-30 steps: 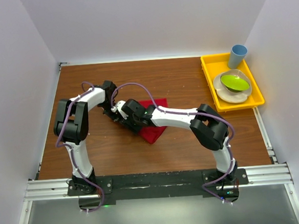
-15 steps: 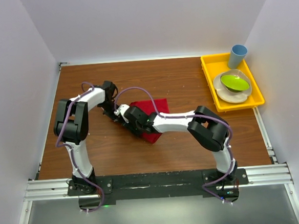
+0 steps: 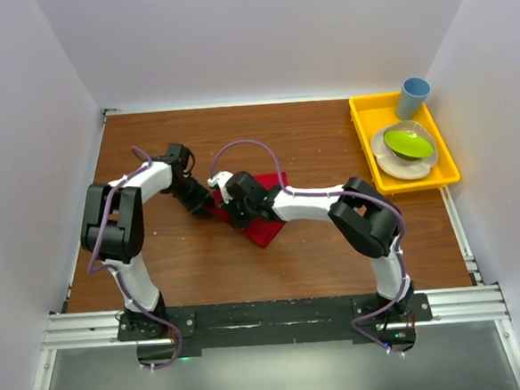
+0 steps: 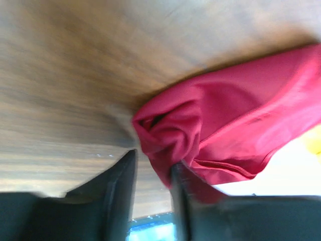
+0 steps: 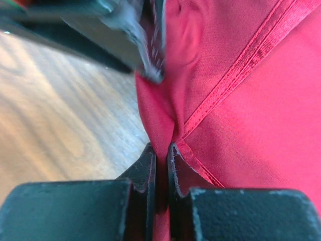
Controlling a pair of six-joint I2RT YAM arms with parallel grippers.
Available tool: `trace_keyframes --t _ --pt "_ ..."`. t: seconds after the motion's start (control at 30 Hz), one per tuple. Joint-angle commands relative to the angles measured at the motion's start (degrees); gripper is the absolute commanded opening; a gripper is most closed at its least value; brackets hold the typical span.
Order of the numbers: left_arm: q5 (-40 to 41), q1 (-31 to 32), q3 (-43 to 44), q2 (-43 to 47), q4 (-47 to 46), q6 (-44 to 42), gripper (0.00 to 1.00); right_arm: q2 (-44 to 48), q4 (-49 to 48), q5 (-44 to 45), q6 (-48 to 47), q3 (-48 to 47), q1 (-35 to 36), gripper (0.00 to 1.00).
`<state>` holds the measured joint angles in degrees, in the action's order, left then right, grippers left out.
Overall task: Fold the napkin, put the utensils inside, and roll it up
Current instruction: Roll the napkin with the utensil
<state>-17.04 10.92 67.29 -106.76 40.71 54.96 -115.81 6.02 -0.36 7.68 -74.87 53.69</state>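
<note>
In the top external view, the right gripper (image 3: 231, 200) and its forearm cover the middle of the napkin (image 3: 264, 233); finger detail is too small to resolve. The left wrist view is blurred, with the napkin cut off at 3 o'clock. In the right wrist view, the left gripper (image 5: 143, 55) at 11 o'clock is blurred.

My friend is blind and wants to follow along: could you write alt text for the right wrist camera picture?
The right tool is pinched shut on a fold of the red napkin, whose stitched hem runs diagonally up to the right. The wooden table shows at left, and a blurred dark part crosses the top.
</note>
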Motion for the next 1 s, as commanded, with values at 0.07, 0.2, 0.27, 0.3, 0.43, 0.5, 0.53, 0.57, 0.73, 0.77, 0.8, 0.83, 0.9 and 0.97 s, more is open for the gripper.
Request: trace_keyframes --t 0.07,0.2,0.27,0.3,0.43,0.5,0.53,0.57,0.73,0.77,0.8,0.83,0.9,0.97 --pt "4.0 -2.0 0.7 8.5 -9.6 -12.7 0.61 -6.0 0.9 -30.5 12.0 3.2 -9.3 0.0" --pt "6.1 -1.9 0.0 14.5 -12.5 -16.6 0.7 -11.3 3.1 -42.2 15.3 -0.9 -12.8 0.0" --pt "5.4 -1.5 -0.7 15.8 -13.3 -18.4 0.64 -14.4 2.7 -48.1 18.9 -1.9 -15.1 0.0" --pt "4.2 -1.0 -1.4 16.2 -14.5 -18.7 0.61 -15.4 1.9 -49.9 20.6 -1.8 -15.9 0.0" --pt "-5.9 0.9 -7.8 17.7 -25.6 -16.0 0.43 -18.0 -2.2 -53.0 26.8 0.5 -19.4 0.0" --pt "-8.5 2.2 -10.4 17.6 -30.6 -14.4 0.34 -18.8 -4.2 -53.4 28.3 1.9 -20.3 0.0" --pt "-9.2 2.5 -11.1 17.3 -32.0 -13.0 0.32 -18.9 -4.8 -53.3 28.8 2.4 -20.8 0.0" --pt "-9.6 3.1 -12.3 16.9 -33.1 -12.4 0.28 -18.9 -4.4 -51.9 28.4 2.4 -20.9 0.0" --pt "-11.4 4.6 -13.9 13.3 -38.3 -10.7 0.14 -18.7 -1.8 -48.0 23.6 1.7 -21.1 0.0" --pt "-11.8 4.7 -14.6 12.9 -39.7 -10.4 0.13 -18.8 -1.6 -47.4 23.4 1.7 -21.1 0.0" --pt "-12.4 4.8 -14.8 12.2 -39.8 -10.1 0.12 -19.0 -1.5 -47.4 23.0 1.5 -21.1 0.0" --pt "-12.8 5.0 -15.1 11.8 -42.1 -9.9 0.1 -19.2 -1.5 -47.3 23.0 1.3 -21.2 0.0" --pt "-12.9 5.1 -16.1 10.6 -43.9 -9.3 0.08 -19.5 -1.2 -46.6 22.6 1.1 -21.2 0.0" --pt "-13.4 5.2 -18.2 9.6 -47.2 -8.4 0.05 -19.5 -0.6 -45.6 22.5 1.0 -21.2 0.0"
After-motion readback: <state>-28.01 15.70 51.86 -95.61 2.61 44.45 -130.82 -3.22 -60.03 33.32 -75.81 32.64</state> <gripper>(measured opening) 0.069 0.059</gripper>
